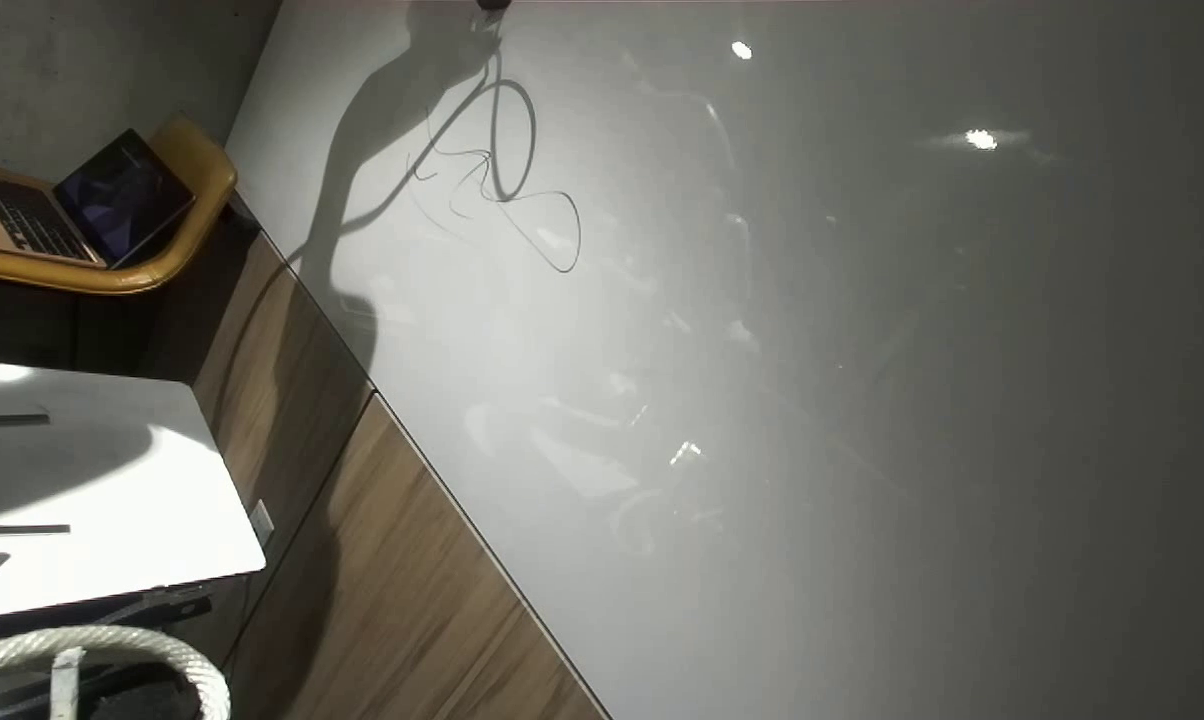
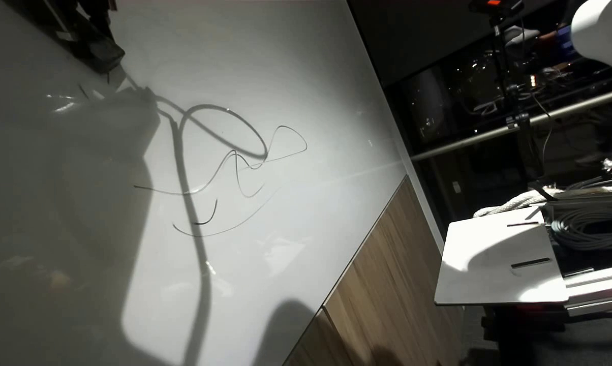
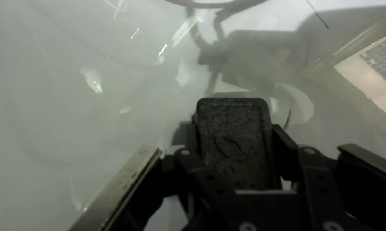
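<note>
The pincer [image 3: 234, 136] extends upward from the lower edge of the wrist view, pinching a speckled, dark eraser-like block [image 3: 236, 146] between its two fingers. In an exterior view, the arm's dark end [image 2: 77, 35] slants in from the upper left corner, before a glossy white panel [image 2: 245, 274]. Most of the arm lies outside the frame; in an exterior view only a dark tip [image 1: 493, 4] shows, cropped by the top edge. Whether the eraser-like block touches the panel cannot be told. Thin curved lines [image 2: 233, 151] cross the panel in both exterior views, beside a soft looped shadow [image 2: 228, 110]. Wood-grain panelling [image 1: 442, 560] adjoins the panel; near it are a mustard chair [image 1: 207, 170], bearing an unfolded laptop [image 1: 122, 200], and a slotted white plate [image 1: 207, 510].
</note>
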`<state>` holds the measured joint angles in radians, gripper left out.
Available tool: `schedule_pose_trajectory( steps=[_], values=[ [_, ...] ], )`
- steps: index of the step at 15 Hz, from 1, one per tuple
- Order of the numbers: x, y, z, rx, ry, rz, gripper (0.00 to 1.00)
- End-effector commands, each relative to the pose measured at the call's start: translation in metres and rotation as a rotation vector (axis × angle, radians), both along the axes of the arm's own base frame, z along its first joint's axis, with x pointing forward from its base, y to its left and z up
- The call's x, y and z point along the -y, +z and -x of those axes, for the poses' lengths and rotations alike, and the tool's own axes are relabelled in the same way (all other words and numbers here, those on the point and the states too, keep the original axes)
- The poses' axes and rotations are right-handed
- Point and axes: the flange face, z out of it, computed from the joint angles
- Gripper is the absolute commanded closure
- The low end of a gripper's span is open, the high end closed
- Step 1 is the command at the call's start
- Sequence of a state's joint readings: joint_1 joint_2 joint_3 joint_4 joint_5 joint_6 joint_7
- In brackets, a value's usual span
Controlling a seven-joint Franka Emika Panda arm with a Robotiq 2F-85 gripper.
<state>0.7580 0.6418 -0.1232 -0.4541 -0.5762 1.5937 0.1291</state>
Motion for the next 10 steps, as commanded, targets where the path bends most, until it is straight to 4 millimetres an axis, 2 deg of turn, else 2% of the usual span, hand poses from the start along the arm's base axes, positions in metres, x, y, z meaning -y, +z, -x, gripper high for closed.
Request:
schedule_pose_trajectory(
  steps=[1,6,10],
  values=[
    [0.024,-0.024,-0.039,-0.013,-0.032,0.001,0.69],
    [0.025,-0.057,-0.054,-0.094,-0.058,0.009,0.69],
    [0.012,-0.084,-0.058,-0.139,-0.062,0.039,0.69]
  ],
)
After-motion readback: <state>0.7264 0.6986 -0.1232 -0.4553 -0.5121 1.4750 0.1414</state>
